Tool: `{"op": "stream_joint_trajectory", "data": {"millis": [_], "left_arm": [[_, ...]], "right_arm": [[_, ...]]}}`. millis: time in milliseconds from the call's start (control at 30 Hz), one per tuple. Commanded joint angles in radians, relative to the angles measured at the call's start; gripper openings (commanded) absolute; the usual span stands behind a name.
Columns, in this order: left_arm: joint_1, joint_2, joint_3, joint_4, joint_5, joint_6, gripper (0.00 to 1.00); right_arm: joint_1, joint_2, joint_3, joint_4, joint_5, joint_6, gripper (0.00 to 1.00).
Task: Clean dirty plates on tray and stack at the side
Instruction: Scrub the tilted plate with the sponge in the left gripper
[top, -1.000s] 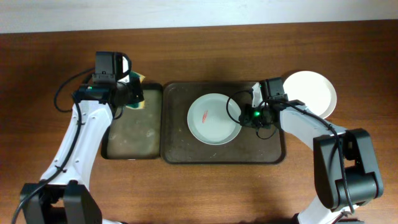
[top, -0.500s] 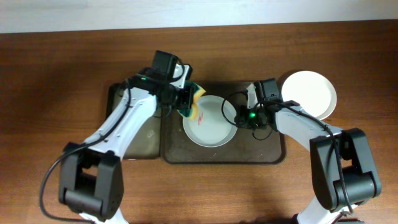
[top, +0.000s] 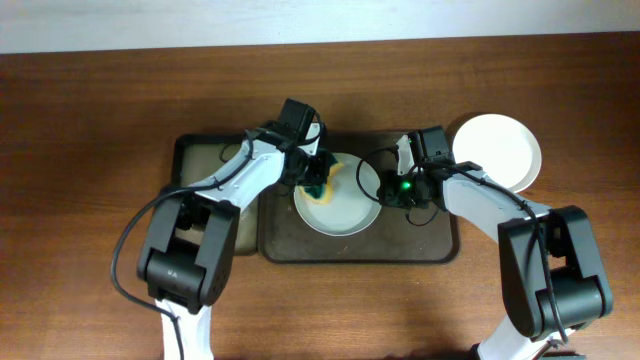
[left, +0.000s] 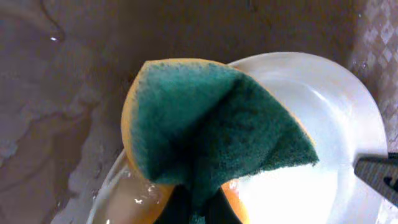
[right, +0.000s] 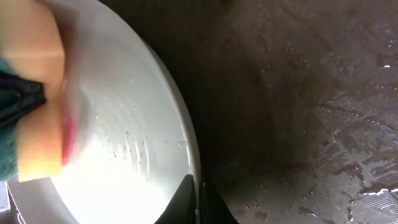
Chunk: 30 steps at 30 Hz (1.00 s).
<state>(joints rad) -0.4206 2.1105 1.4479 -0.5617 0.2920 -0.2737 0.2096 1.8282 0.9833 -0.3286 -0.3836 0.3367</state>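
Observation:
A white plate (top: 345, 205) lies on the large dark brown tray (top: 420, 245). My left gripper (top: 315, 180) is shut on a green-yellow sponge (top: 322, 184) and presses it on the plate's left part; in the left wrist view the sponge (left: 211, 134) covers part of the plate (left: 323, 124). My right gripper (top: 388, 187) is shut on the plate's right rim (right: 193, 155), pinching it between the fingers (right: 198, 198). In the right wrist view the sponge (right: 34, 99) shows at the left with a red smear (right: 67, 140) beside it. A clean white plate (top: 498, 150) sits on the table at the right.
A smaller, narrower dark tray (top: 200, 165) lies left of the large tray, partly under my left arm. The wooden table (top: 100, 120) surrounds both. The large tray's surface is wet (right: 311, 124).
My left gripper carried the sponge from the narrow tray rightward and now has it pressed on the plate. The right gripper kept its hold on the plate's rim.

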Motion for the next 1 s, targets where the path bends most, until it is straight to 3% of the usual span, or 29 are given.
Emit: {"op": "stream_joint_trajectory", "data": {"millis": [0, 167, 433, 600, 667, 800, 867, 933, 967], "left_arm": [[-0.018, 0.098, -0.007, 0.003, -0.026, -0.025, 0.00], [-0.089, 0.102, -0.007, -0.022, 0.003, -0.025, 0.00], [-0.043, 0.102, -0.007, 0.014, 0.509, -0.025, 0.00], [0.073, 0.031, 0.042, -0.007, 0.635, -0.025, 0.00], [0.116, -0.060, 0.056, -0.049, 0.589, -0.025, 0.00], [0.192, -0.340, 0.059, -0.198, 0.256, -0.024, 0.00], [0.206, -0.444, 0.059, -0.294, -0.018, -0.020, 0.00], [0.208, -0.509, 0.059, -0.417, -0.389, -0.021, 0.00], [0.208, -0.510, 0.058, -0.457, -0.447, -0.021, 0.01]], "right_arm": [[0.006, 0.013, -0.005, -0.010, -0.010, -0.007, 0.04], [0.006, 0.013, -0.005, -0.011, -0.010, -0.008, 0.04], [0.006, 0.013, -0.005, -0.010, -0.009, -0.008, 0.04], [0.006, 0.013, -0.005, -0.011, -0.009, -0.008, 0.04], [0.006, 0.013, -0.005, -0.011, -0.009, -0.008, 0.04], [0.006, 0.013, -0.005, -0.011, -0.009, -0.008, 0.04], [0.006, 0.013, -0.005, -0.011, -0.009, -0.008, 0.04], [0.006, 0.013, -0.005, -0.011, -0.009, -0.008, 0.04], [0.006, 0.013, -0.005, -0.011, -0.009, -0.008, 0.04]]}}
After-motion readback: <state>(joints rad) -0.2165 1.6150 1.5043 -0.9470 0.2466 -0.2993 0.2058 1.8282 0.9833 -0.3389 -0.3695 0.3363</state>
